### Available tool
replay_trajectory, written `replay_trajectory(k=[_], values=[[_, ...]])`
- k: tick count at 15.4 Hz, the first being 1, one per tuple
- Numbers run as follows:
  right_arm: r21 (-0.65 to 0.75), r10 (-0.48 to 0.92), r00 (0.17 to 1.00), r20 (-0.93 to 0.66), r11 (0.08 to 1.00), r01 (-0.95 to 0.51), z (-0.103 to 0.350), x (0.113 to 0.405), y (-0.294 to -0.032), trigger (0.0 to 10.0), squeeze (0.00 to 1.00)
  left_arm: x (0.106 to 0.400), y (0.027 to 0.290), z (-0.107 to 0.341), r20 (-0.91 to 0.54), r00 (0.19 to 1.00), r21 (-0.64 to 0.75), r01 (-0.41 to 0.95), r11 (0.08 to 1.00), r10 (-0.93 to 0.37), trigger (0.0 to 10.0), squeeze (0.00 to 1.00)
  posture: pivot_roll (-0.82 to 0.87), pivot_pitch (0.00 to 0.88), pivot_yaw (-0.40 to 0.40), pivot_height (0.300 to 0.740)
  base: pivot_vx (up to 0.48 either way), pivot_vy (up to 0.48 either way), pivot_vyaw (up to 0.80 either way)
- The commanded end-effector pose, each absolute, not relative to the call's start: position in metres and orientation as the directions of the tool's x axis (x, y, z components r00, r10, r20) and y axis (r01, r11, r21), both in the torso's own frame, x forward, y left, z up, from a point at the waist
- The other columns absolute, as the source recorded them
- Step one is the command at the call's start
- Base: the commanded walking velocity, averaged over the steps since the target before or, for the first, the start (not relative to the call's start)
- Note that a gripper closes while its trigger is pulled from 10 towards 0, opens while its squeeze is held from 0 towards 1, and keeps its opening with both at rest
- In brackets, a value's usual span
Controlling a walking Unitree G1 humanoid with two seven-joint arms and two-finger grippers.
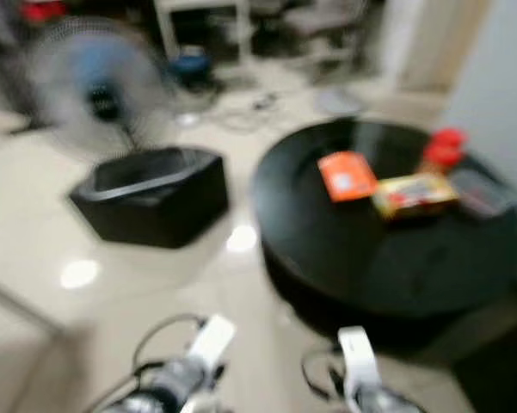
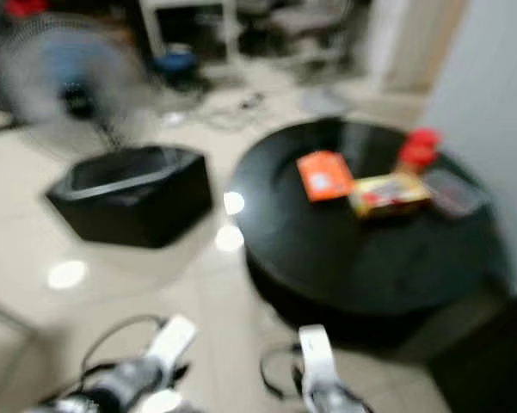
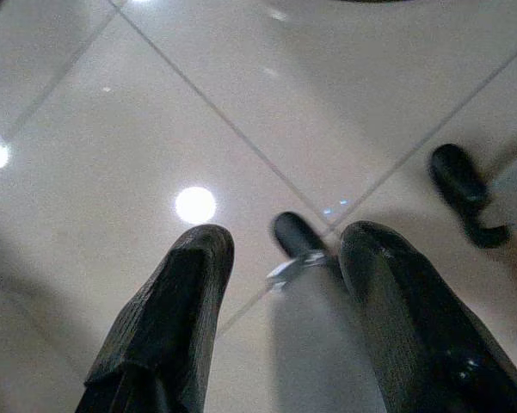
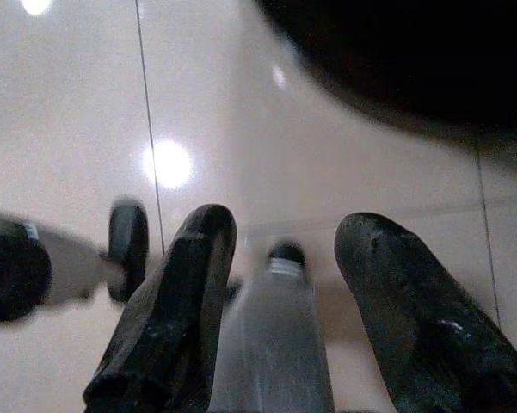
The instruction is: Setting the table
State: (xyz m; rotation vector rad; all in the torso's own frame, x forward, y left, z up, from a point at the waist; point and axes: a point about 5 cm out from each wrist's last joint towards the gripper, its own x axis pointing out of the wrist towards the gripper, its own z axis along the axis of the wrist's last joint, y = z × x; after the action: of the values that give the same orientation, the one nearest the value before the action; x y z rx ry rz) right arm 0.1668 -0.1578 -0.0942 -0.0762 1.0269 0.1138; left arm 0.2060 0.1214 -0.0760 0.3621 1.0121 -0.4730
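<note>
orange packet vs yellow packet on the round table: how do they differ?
The orange packet is squarish and plain orange with a pale patch; the yellow packet is longer, yellow with red print. The orange packet lies farther from the table's middle; the yellow packet lies beside it, just below the red-capped jar. Both lie flat, blurred.

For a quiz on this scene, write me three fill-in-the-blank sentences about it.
1. The orange packet lies on the round ____ table.
2. The black bin stands on the ____.
3. Behind the bin stands a ____.

Missing words: black; floor; fan
</note>
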Motion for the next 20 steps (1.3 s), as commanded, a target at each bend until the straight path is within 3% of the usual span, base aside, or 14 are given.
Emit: replay_trajectory(k=[1, 12, 13, 14, 16, 18, 20], values=[[-0.014, 0.048, 0.497, -0.866, 0.993, -0.120, -0.096, 0.163, -0.161, 10.0, 0.00, 0.205, 0.119, -0.076, -0.869, 0.448, 0.065, 0.523, 0.850, -0.210, 10.0, 0.00, -0.17, 0.011, 0.034, 0.731, 0.000, 0.000, 0.00], [-0.019, 0.046, 0.509, -0.859, 0.992, -0.121, -0.095, 0.165, -0.162, 10.0, 0.00, 0.217, 0.109, -0.069, -0.854, 0.471, 0.097, 0.565, 0.819, -0.223, 10.0, 0.00, -0.16, 0.015, 0.041, 0.731, 0.000, 0.000, 0.12], [-0.008, 0.054, 0.502, -0.863, 0.993, -0.121, -0.095, 0.165, -0.161, 10.0, 0.00, 0.218, 0.113, -0.069, -0.861, 0.472, 0.100, 0.521, 0.848, -0.189, 10.0, 0.00, -0.16, 0.015, 0.041, 0.731, 0.000, 0.000, 0.00], [0.005, 0.069, 0.486, -0.871, 0.991, -0.131, -0.096, 0.164, -0.161, 10.0, 0.00, 0.213, 0.125, -0.073, -0.899, 0.420, 0.078, 0.427, 0.901, -0.122, 10.0, 0.00, -0.17, 0.014, 0.045, 0.731, 0.000, 0.000, 0.00], [0.006, 0.073, 0.467, -0.881, 0.989, -0.144, -0.096, 0.163, -0.161, 10.0, 0.00, 0.184, 0.143, -0.086, -0.972, 0.230, 0.015, 0.301, 0.953, -0.057, 10.0, 0.00, -0.16, 0.021, 0.044, 0.731, 0.000, 0.000, 0.00], [0.006, 0.065, 0.463, -0.884, 0.992, -0.127, -0.097, 0.162, -0.161, 10.0, 0.00, 0.188, 0.135, -0.085, -0.957, 0.276, 0.007, 0.339, 0.941, -0.093, 10.0, 0.00, -0.16, 0.022, 0.038, 0.731, 0.000, 0.000, 0.00], [0.002, 0.066, 0.454, -0.888, 0.990, -0.141, -0.097, 0.162, -0.162, 10.0, 0.00, 0.182, 0.136, -0.087, -0.969, 0.238, 0.005, 0.301, 0.954, -0.070, 10.0, 0.00, -0.16, 0.022, 0.038, 0.731, 0.000, 0.000, 0.00]])
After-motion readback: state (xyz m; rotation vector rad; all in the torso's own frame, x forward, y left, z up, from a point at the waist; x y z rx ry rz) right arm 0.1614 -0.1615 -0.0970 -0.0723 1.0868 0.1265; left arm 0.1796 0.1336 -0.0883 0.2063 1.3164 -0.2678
